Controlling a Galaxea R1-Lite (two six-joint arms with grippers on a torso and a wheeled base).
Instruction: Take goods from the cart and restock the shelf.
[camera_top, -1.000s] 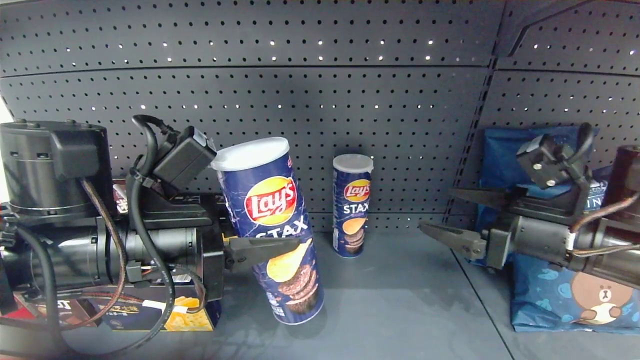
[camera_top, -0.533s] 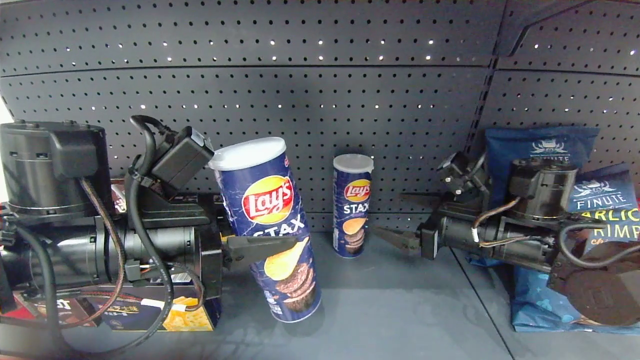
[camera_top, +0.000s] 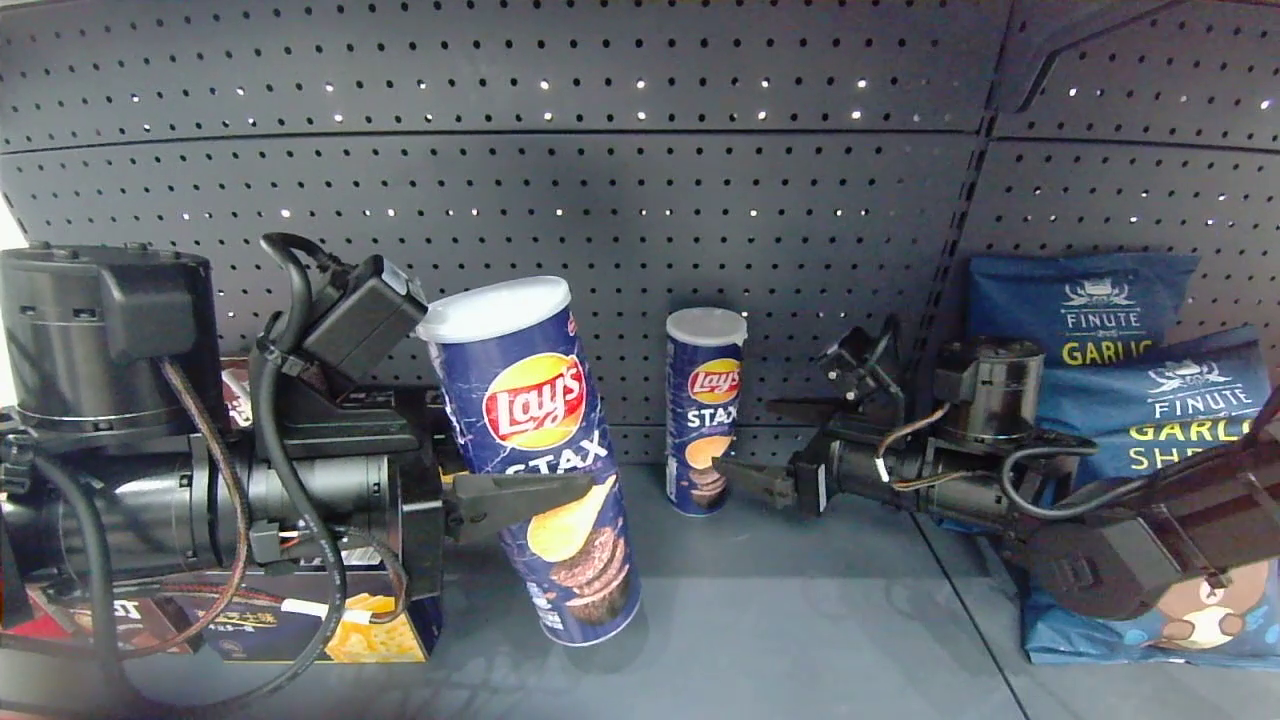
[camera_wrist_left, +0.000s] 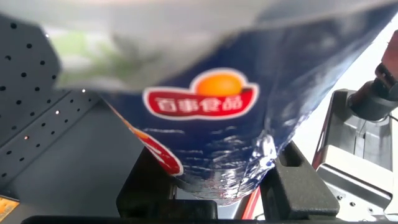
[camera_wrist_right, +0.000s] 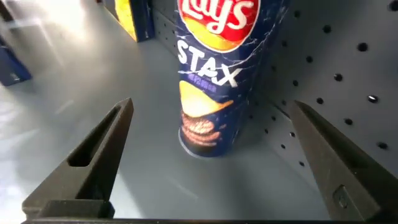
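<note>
**A:** Where is the tilted chip can (camera_top: 530, 450)?

**B:** Left of centre in the head view, with its base low on the shelf (camera_top: 800, 620). The left gripper (camera_top: 560, 482) is clamped round its middle.

**A:** And the right gripper (camera_top: 745, 437)?

**B:** It's spread wide and empty, just beside the upright can (camera_top: 705, 410) at centre frame.

**A:** How will the can handle?

**B:** Probably light. It's a stiff tube with a slick wrap and brittle chips inside, so grip it mid-height and gently, never by the lid.

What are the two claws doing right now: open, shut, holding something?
Left gripper: shut on the tilted chip can, near its middle.
Right gripper: open, holding nothing, aimed at the upright chip can farther back.
</note>
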